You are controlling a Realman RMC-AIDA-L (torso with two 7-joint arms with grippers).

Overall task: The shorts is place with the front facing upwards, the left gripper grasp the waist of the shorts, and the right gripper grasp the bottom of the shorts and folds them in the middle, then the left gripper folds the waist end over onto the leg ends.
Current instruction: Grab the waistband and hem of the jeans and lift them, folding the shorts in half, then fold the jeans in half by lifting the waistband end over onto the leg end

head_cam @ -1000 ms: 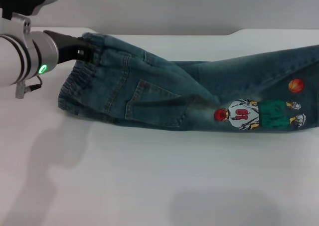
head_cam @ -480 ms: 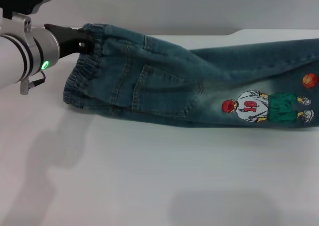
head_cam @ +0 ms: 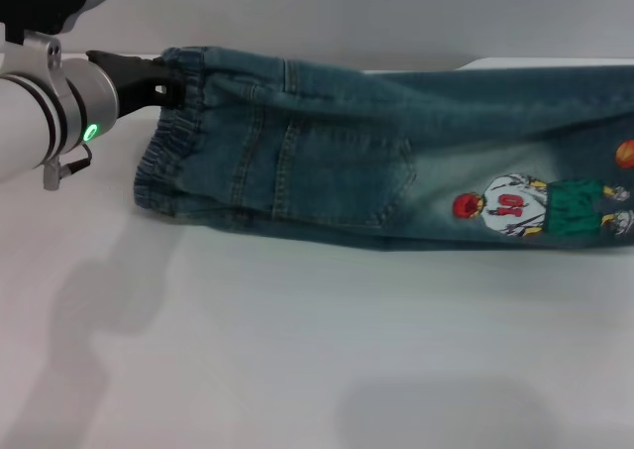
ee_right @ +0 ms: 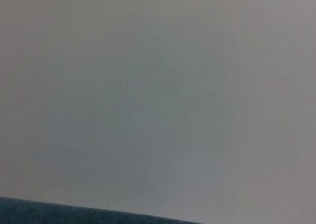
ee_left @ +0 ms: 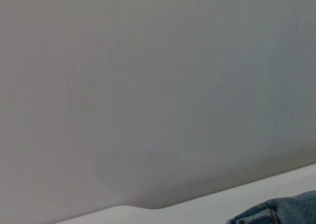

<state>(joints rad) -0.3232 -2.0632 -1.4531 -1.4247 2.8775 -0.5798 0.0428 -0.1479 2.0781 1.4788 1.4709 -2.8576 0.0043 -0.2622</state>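
- Head view first: the left gripper [head_cam: 163, 80] is clamped on the far corner of the waist [head_cam: 176, 137], and the gathered band hangs down from its fingers toward the table [head_cam: 297, 350].
- Stretching away from that gripper to the right, the shorts [head_cam: 396, 152] look already doubled lengthwise, one leg over the other, the pocket [head_cam: 342, 176] and the cartoon print [head_cam: 540, 206] facing up.
- So I judge the middle fold done or very nearly so.
- Right gripper: out of sight past the edge, and its wrist view shows only a strip of denim, so I cannot tell its state.
- The leg ends are out of view too.
- Left to do, by my reading: carry the waist end over onto the leg ends.
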